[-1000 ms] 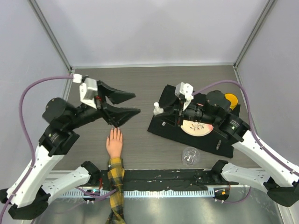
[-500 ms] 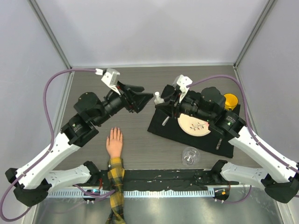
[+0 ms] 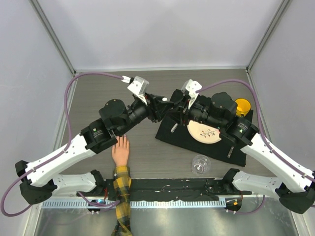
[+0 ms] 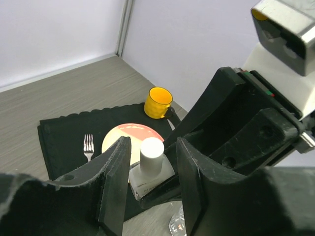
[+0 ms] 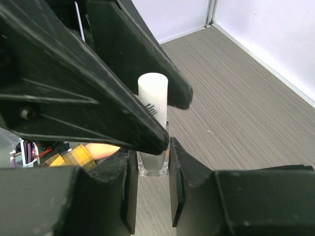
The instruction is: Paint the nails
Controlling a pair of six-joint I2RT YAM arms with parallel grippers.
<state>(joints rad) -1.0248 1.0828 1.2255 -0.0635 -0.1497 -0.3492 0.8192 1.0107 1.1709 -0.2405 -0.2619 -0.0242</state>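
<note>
The peach fake hand (image 3: 120, 150) lies palm down near the table's front, with its plaid sleeve (image 3: 123, 194) running toward me. Its nails are too small to make out. My right gripper (image 5: 152, 169) is shut on the clear body of a nail polish bottle (image 5: 152, 147), held upright above the table. My left gripper (image 4: 153, 164) faces it with one finger on each side of the bottle's white cap (image 4: 151, 153). A gap shows on both sides, so it is open. From above, the two grippers meet at mid-table (image 3: 170, 104) and hide all but the bottle's white cap.
A black placemat (image 3: 170, 140) at right holds a plate (image 3: 204, 132), a fork (image 3: 173, 128) and a yellow cup (image 3: 242, 105). A clear glass (image 3: 199, 163) stands at the mat's front edge. Grey walls close in the back and both sides.
My left arm swung right, away from the fake hand, to the bottle, and its jaws narrowed around the cap. My right gripper shifted the bottle slightly back.
</note>
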